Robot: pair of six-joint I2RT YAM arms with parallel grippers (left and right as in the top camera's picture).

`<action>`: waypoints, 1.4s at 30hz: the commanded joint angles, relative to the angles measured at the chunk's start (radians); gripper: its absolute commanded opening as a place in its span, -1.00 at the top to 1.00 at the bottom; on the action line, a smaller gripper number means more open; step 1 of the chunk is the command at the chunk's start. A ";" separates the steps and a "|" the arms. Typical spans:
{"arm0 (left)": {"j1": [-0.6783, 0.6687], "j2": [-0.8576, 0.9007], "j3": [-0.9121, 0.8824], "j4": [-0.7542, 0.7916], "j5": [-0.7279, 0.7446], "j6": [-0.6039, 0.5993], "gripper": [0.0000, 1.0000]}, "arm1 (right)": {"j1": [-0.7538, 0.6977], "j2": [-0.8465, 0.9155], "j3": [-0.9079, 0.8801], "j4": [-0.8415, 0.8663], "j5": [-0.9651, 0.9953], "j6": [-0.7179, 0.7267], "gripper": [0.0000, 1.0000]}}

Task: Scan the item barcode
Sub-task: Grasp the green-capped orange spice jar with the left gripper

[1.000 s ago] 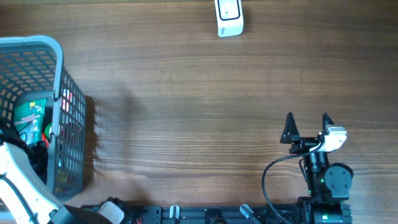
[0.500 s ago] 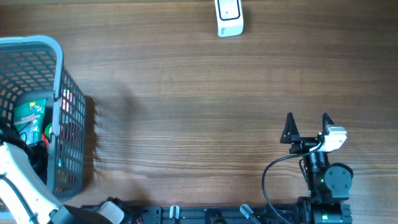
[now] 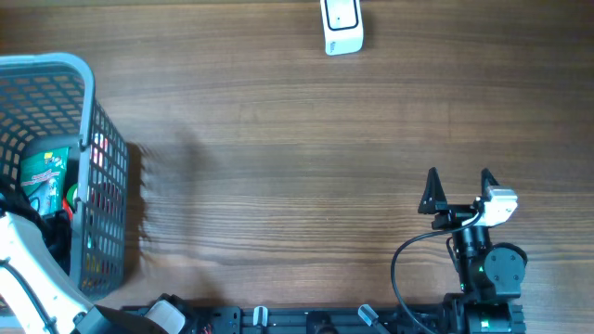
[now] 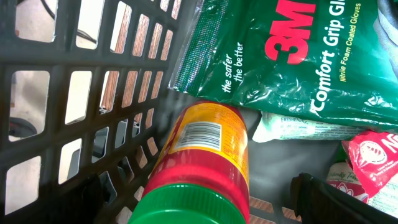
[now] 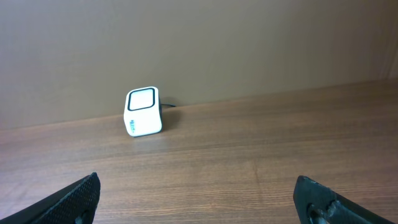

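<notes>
A bottle (image 4: pixel 208 146) with a green cap, a red band and a yellow label lies on the floor of the grey basket (image 4: pixel 62 93), its barcode (image 4: pixel 200 135) facing up. My left gripper (image 4: pixel 199 208) is open, one dark finger on each side of the cap, not closed on it. The white barcode scanner (image 3: pixel 342 26) stands at the far edge of the table, also in the right wrist view as a white scanner (image 5: pixel 143 112). My right gripper (image 3: pixel 459 190) hangs open over bare wood near the front right, its fingertips (image 5: pixel 81 196) wide apart with nothing between them.
The basket (image 3: pixel 88 111) stands at the table's left edge with my left arm (image 3: pixel 28 269) reaching into it. A green 3M glove packet (image 4: pixel 298 56), a white pouch and a red snack packet (image 4: pixel 373 155) lie beside the bottle. Wood tabletop stretches between basket and scanner.
</notes>
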 commanded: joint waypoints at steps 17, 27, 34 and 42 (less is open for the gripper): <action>0.005 0.003 -0.042 0.053 0.007 -0.017 -0.81 | 0.005 0.003 -0.003 0.002 -0.016 -0.019 -1.00; 0.005 0.003 -0.090 0.092 0.047 -0.017 -0.20 | 0.005 0.003 -0.003 0.002 -0.015 -0.019 -0.99; 0.005 0.003 -0.082 0.083 0.047 -0.016 0.08 | 0.005 0.003 -0.003 0.002 -0.016 -0.020 -0.99; 0.005 -0.018 0.064 -0.011 0.047 -0.011 0.22 | 0.005 0.003 -0.003 0.002 -0.015 -0.020 -0.99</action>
